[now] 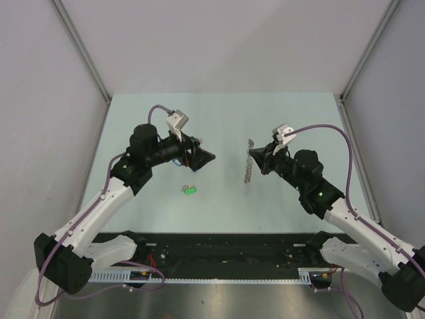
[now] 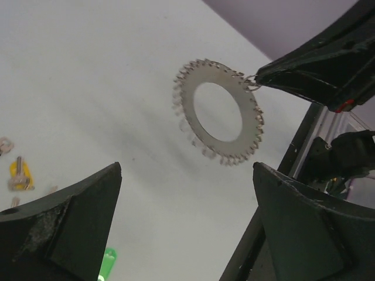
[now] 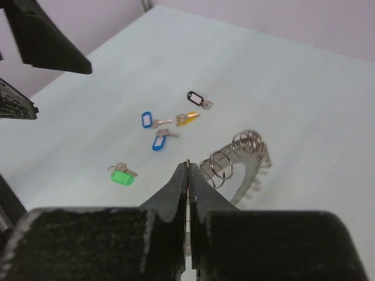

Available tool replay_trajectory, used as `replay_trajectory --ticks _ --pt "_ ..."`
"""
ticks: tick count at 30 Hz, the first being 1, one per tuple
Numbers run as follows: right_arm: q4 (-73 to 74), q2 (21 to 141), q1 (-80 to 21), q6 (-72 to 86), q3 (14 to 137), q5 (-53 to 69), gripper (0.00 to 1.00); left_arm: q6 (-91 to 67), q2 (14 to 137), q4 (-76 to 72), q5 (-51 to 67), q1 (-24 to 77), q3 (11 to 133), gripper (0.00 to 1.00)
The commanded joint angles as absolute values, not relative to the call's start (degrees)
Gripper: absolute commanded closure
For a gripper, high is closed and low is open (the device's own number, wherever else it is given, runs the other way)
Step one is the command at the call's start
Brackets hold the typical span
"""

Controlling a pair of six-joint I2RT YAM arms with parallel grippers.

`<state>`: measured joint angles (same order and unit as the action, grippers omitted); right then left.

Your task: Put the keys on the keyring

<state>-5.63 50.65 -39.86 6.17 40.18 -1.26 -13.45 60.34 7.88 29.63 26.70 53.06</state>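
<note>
The keyring (image 2: 224,144), a silver toothed ring with a wide hole, hangs in the air, seen edge-on in the top view (image 1: 249,163). My right gripper (image 3: 187,167) is shut on its rim, and small split rings (image 3: 221,167) show next to the tips. My left gripper (image 2: 186,167) is open and empty, facing the ring from a short distance. On the table lie a green key (image 3: 121,175), two blue keys (image 3: 146,119) (image 3: 158,141), a yellow key (image 3: 188,118) and a black key (image 3: 195,96). In the top view only the green key (image 1: 190,190) shows clearly; the left arm hides the others.
The pale green table (image 1: 219,119) is walled by grey panels at the left, right and back. A black rail (image 1: 219,242) with cables runs along the near edge. The two grippers (image 1: 202,157) (image 1: 254,159) face each other above the table's middle.
</note>
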Motion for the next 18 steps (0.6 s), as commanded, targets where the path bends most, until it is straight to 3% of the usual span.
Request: replay_trajectory --ticks 1,13,18 --pt "-13.27 49.92 -35.43 6.59 40.43 17.12 1.00 -7.56 61.52 1.33 35.94 29.44 56.69 0.05" --pt "-22.14 52.03 -30.50 10.10 40.43 35.31 1.00 -7.38 68.55 -10.63 45.51 35.24 56.34 0.45" --pt "-22.15 51.68 -30.41 10.11 40.69 39.10 1.00 -4.93 68.12 -10.99 50.18 36.21 55.20 0.53"
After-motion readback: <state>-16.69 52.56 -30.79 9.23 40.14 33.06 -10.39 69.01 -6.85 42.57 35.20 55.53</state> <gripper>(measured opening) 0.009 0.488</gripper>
